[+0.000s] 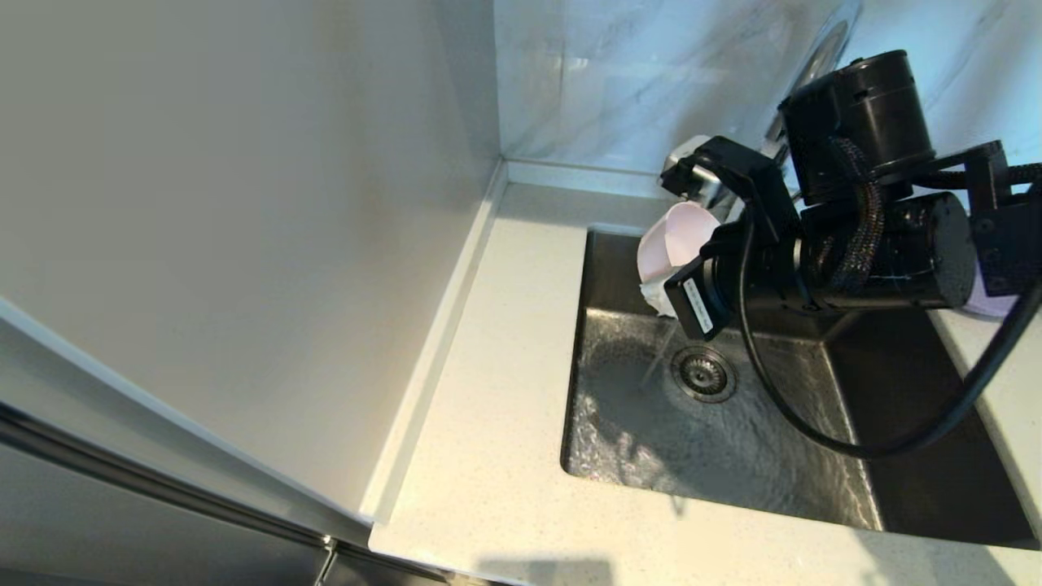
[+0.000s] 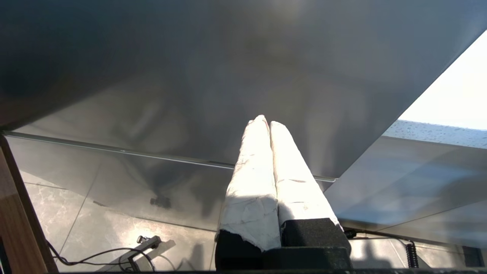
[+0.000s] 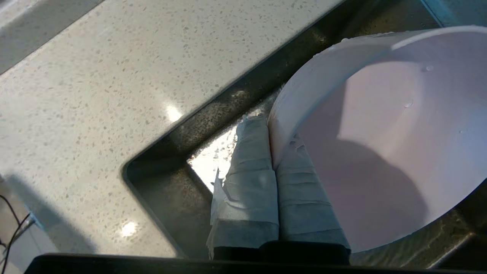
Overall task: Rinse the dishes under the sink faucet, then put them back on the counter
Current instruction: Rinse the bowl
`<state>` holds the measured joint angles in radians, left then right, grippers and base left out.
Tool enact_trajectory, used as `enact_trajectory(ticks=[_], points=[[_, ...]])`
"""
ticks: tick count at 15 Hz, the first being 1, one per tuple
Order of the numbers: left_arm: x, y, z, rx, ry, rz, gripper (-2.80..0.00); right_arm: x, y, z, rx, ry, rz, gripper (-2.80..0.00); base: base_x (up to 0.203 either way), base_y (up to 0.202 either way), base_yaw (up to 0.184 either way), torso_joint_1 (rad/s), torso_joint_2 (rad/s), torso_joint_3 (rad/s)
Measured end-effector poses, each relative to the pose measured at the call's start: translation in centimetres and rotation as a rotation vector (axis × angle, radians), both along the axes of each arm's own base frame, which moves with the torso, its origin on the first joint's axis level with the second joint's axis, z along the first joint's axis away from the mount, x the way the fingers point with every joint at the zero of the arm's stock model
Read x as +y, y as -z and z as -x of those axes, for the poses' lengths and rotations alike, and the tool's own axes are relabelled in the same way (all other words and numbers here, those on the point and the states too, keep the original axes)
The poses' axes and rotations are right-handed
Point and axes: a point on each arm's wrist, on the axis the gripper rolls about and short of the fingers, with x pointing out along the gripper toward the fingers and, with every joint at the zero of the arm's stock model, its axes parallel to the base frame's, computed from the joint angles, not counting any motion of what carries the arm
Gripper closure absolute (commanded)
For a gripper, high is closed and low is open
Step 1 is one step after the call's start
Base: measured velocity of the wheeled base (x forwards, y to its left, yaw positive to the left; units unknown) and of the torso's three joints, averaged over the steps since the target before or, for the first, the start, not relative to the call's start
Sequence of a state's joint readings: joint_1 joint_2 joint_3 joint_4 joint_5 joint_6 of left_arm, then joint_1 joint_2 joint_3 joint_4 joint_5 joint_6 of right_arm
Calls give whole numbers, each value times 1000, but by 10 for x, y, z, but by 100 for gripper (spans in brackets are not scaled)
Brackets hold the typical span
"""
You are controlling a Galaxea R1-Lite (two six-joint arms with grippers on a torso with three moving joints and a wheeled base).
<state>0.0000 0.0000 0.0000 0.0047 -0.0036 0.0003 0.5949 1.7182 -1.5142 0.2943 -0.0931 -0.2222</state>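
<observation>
Gripping the tilted, droplet-speckled pale pink bowl [image 3: 380,144]: right gripper [image 3: 272,152].

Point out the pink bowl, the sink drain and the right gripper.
pink bowl [image 3: 380,125], right wrist view, on its inner wall.
sink drain [image 1: 702,374], head view, on the strainer's centre.
right gripper [image 3: 271,125], right wrist view, between the fingertips at the bowl's rim.

Black right arm [image 1: 863,236], seemingly tape-wrapped white fingers [image 3: 255,179], black cable [image 1: 895,443]

Likely home kitchen: steel sink [image 1: 733,439], speckled stone counter [image 1: 488,407], marbled wall tiles [image 1: 602,81] (faucet mostly hidden).
</observation>
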Motion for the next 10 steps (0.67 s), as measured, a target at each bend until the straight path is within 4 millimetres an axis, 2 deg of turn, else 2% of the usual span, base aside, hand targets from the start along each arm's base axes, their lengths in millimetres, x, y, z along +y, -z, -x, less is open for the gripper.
enact_trajectory(ticks=[4,10], points=[[0,0,0,0,0,0,0,0,3,-27,-53,68,-18,0,0,0,0,0,0,0],[0,0,0,0,0,0,0,-13,6,-56,-64,139,-16,0,0,0,0,0,0,0]])
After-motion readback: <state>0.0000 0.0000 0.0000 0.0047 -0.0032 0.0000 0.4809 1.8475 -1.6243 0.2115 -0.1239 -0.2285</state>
